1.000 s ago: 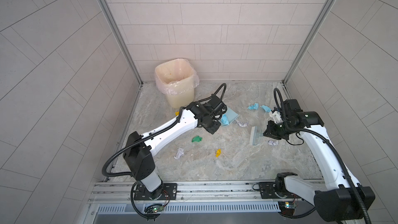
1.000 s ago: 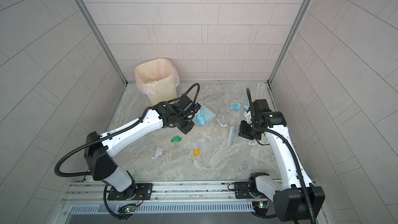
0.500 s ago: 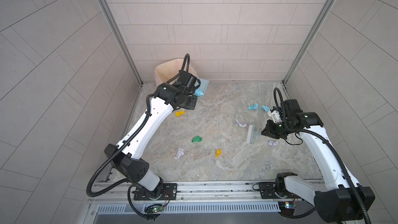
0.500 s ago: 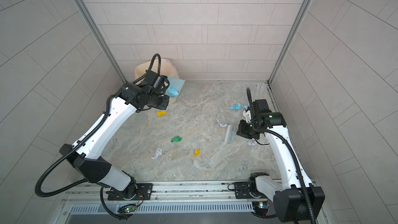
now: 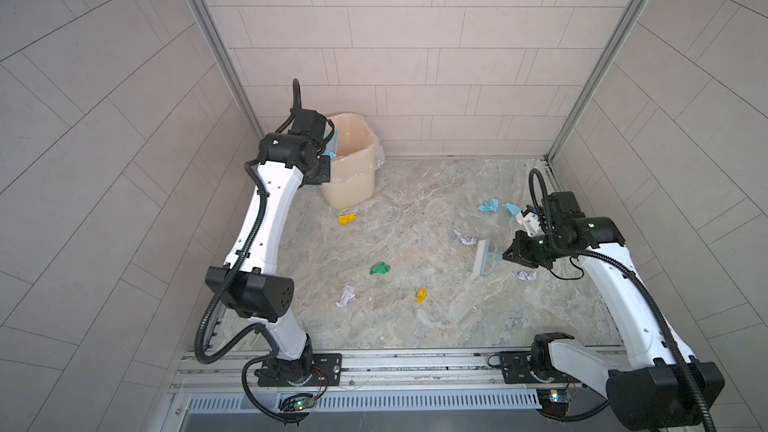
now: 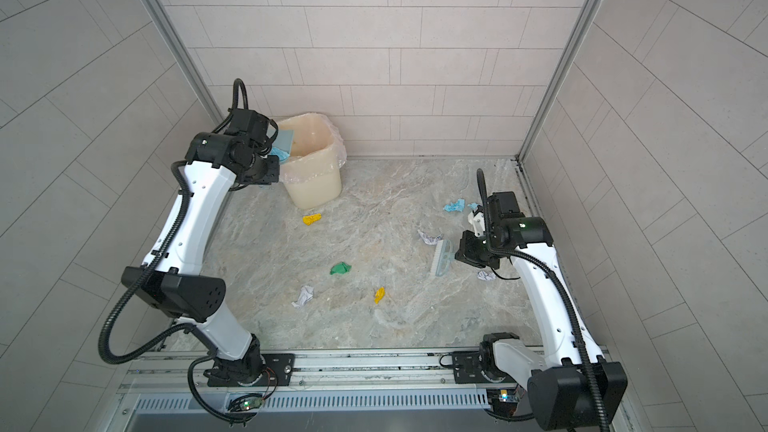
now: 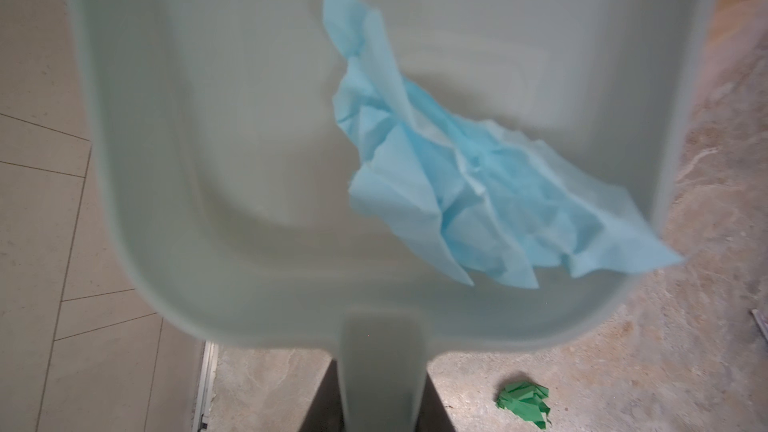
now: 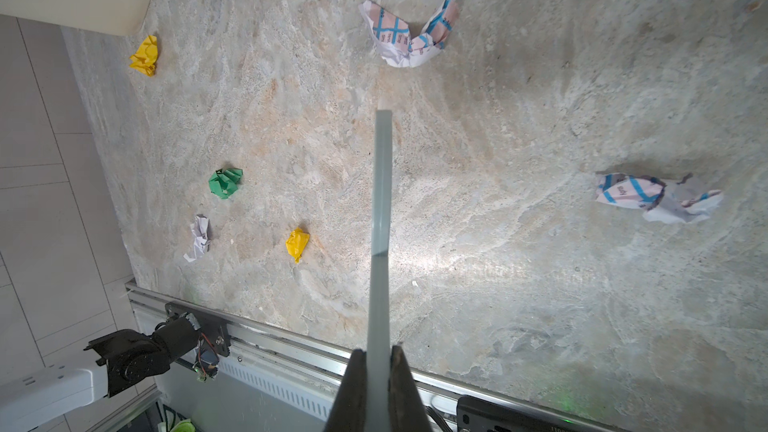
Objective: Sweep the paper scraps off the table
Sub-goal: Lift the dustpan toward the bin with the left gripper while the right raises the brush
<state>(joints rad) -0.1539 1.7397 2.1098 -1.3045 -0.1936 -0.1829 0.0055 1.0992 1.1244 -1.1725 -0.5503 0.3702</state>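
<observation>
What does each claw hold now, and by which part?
The left claw holds the dustpan by its handle; the right claw holds the brush by its handle.

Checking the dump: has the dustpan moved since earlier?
Yes. The dustpan moved left and back, from front-right of the bin to over its left rim.

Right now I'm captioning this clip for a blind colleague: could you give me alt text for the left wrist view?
A pale blue dustpan fills the view, slightly blurred, with one crumpled light blue paper scrap lying in it. Past the pan, a green paper wad lies on the marbled table.
</observation>
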